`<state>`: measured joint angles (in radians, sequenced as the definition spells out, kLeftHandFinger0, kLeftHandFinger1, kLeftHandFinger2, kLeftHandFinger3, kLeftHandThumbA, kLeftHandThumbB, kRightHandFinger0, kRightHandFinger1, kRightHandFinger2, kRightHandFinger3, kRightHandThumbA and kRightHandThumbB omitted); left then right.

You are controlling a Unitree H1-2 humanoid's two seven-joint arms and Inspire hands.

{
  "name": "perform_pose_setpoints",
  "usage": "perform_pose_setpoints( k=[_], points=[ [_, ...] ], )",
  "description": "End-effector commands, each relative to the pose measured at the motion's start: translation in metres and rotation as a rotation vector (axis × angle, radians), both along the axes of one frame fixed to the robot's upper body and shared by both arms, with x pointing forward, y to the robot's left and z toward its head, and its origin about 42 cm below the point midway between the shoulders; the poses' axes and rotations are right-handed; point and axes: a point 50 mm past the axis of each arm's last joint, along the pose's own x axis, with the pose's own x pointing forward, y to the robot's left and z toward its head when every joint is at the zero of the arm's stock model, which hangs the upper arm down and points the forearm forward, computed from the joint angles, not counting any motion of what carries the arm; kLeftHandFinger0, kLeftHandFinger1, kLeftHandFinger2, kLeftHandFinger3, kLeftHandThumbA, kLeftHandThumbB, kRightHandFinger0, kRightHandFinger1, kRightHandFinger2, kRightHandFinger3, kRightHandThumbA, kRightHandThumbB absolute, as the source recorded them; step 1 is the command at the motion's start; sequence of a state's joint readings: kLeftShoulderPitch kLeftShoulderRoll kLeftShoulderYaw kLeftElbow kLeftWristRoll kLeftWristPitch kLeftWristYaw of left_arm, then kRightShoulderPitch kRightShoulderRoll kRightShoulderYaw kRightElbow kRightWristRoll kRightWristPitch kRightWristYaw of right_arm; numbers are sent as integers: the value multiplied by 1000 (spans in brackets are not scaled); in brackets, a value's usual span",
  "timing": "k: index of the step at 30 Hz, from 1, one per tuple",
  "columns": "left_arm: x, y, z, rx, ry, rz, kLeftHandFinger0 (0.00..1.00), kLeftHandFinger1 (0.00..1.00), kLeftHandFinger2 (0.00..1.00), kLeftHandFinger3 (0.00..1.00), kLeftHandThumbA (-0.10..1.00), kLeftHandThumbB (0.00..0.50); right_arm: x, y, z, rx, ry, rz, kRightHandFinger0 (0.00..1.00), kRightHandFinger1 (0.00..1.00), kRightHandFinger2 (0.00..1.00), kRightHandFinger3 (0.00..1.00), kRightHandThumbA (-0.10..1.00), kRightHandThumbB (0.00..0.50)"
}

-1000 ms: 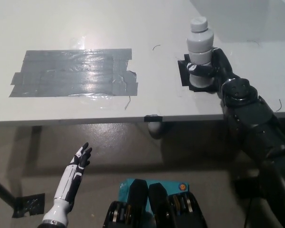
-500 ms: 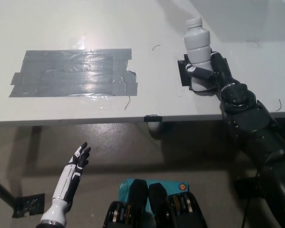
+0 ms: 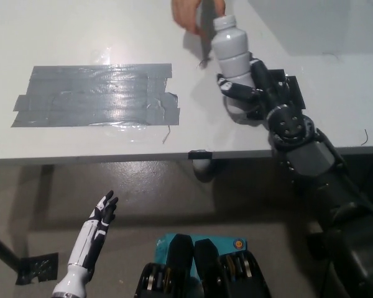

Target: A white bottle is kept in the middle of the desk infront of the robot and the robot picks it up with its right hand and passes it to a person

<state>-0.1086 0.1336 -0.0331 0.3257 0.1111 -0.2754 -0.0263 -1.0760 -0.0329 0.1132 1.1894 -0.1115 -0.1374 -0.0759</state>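
Observation:
The white bottle (image 3: 231,57) is held upright above the grey desk (image 3: 112,37), tilted slightly left, with my black right hand (image 3: 248,93) shut around its lower body. A person's hand (image 3: 196,13) comes in from the top edge, right beside the bottle's cap; I cannot tell whether it touches the bottle. My white left hand (image 3: 101,214) rests below the desk's front edge at the lower left, fingers apart and holding nothing.
A large patch of grey tape (image 3: 96,94) covers the desk's left half. A black mat (image 3: 286,87) lies on the desk behind my right hand. The desk's front edge (image 3: 112,158) runs across the middle of the picture.
My right hand has carried the bottle up and to the left, off the black mat. A person's hand has come into view at the top beside the cap. The left hand has barely moved.

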Motion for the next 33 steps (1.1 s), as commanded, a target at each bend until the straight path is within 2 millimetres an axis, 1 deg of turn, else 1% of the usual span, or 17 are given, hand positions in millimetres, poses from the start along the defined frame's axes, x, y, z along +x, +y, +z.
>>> perform_pose_setpoints(
  k=[1, 3, 5, 6, 11, 14, 15, 17, 18, 21, 22, 23, 24, 26, 31, 32, 33],
  points=[
    [2, 3, 9, -1, -52, 3, 1000, 1000, 1000, 1000, 1000, 179, 9, 34, 56, 0, -113, 87, 127, 589, 943, 919, -100, 148],
    [3, 1, 10, -2, -53, 0, 1000, 1000, 1000, 1000, 1000, 176, 9, 43, 59, 18, -106, 102, 135, 602, 936, 892, -100, 168],
    [3, 1, 11, -9, -52, 0, 1000, 1000, 1000, 1000, 989, 178, 9, 46, 58, 17, -103, 105, 146, 615, 946, 869, -100, 164],
    [4, 2, 12, -7, -51, 5, 1000, 1000, 1000, 1000, 984, 179, 8, 52, 59, 7, -105, 112, 131, 590, 928, 828, -100, 171],
    [3, 2, 12, 6, -55, 1, 1000, 1000, 1000, 1000, 981, 181, 1, 63, 43, 39, -68, 117, 136, 590, 937, 827, -100, 158],
    [7, 1, 16, -9, -51, -4, 1000, 1000, 1000, 1000, 952, 172, 0, 69, 41, 43, -43, 121, 83, 524, 884, 820, -100, 223],
    [8, 1, 17, -15, -50, -2, 1000, 1000, 1000, 1000, 932, 172, -1, 72, 39, 46, -34, 122, 55, 504, 877, 821, -100, 223],
    [7, 1, 17, -8, -56, 0, 1000, 1000, 1000, 1000, 947, 179, -2, 74, 36, 46, -21, 120, 68, 558, 951, 890, -100, 202],
    [7, 1, 17, -3, -61, -2, 1000, 1000, 1000, 1000, 953, 172, -2, 75, 35, 44, -16, 117, 49, 562, 941, 897, -100, 190],
    [10, 1, 21, 27, -51, -6, 1000, 1000, 1000, 1000, 993, 166, -3, 75, 33, 37, -26, 124, 106, 591, 924, 886, -100, 188],
    [10, 1, 21, 27, -51, -6, 1000, 1000, 1000, 1000, 990, 159, -2, 74, 32, 16, -29, 125, 252, 753, 1000, 1000, -100, 252],
    [11, 1, 20, 22, -55, -7, 1000, 1000, 1000, 1000, 979, 160, -2, 74, 32, -8, -20, 140, 733, 1000, 1000, 1000, 107, 344],
    [11, 1, 19, 22, -55, -9, 1000, 1000, 1000, 1000, 982, 154, -2, 74, 31, -13, -1, 171, 1000, 1000, 1000, 1000, 261, 371],
    [10, 2, 19, 28, -50, -14, 1000, 1000, 1000, 1000, 999, 161, -2, 71, 28, 12, 70, 270, 1000, 1000, 1000, 1000, 474, 497],
    [8, 2, 18, 22, -44, -10, 1000, 1000, 1000, 1000, 978, 147, -3, 68, 24, -9, 66, 275, 1000, 1000, 1000, 1000, 642, 500],
    [8, 2, 17, 22, -44, -8, 1000, 1000, 1000, 1000, 977, 146, -3, 67, 23, -10, 63, 273, 1000, 1000, 1000, 1000, 643, 500],
    [8, 3, 17, 22, -41, -9, 1000, 1000, 1000, 1000, 975, 144, -4, 67, 24, -14, 53, 266, 1000, 1000, 1000, 1000, 702, 500]
  ],
)
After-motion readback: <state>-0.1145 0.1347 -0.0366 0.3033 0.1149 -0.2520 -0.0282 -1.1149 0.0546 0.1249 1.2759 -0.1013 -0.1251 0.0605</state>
